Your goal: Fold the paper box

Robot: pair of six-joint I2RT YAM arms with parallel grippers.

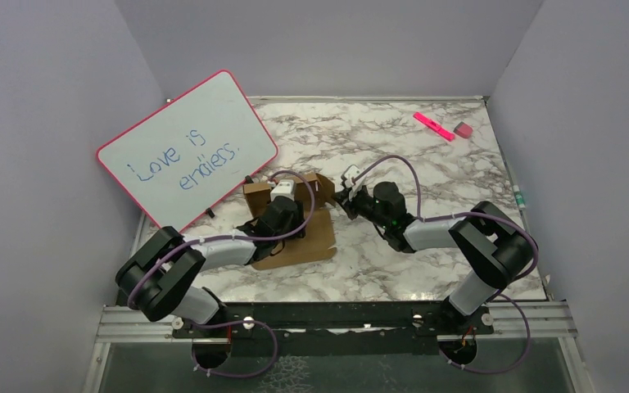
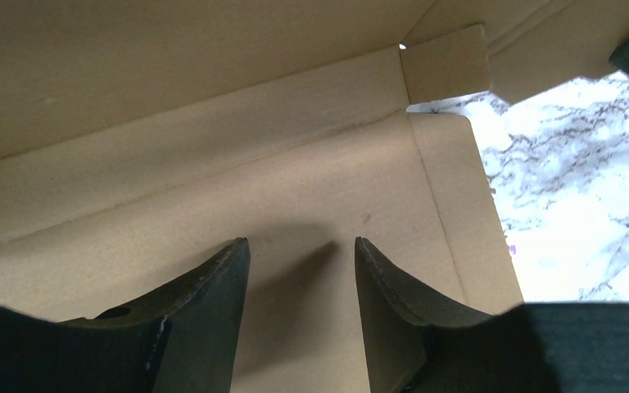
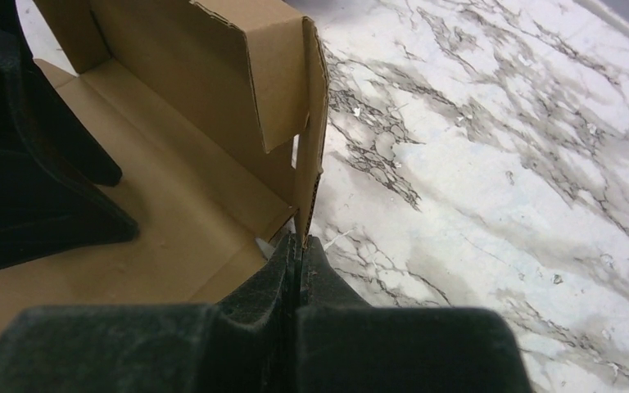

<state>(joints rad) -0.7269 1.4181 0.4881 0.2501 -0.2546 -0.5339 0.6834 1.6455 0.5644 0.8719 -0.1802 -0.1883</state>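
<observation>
- My left end effector point(image 2: 301, 246) sat half-open and empty inside the paper box point(image 1: 313, 239), seemingly pinning its floor to the tabletop point(image 1: 360, 278).
- My right end effector point(image 3: 299, 246), fully closed, touched the raised side wall's corner, probably bracing it upright.
- The whiteboard point(image 1: 187, 147) beside it read "Love is endless."
</observation>
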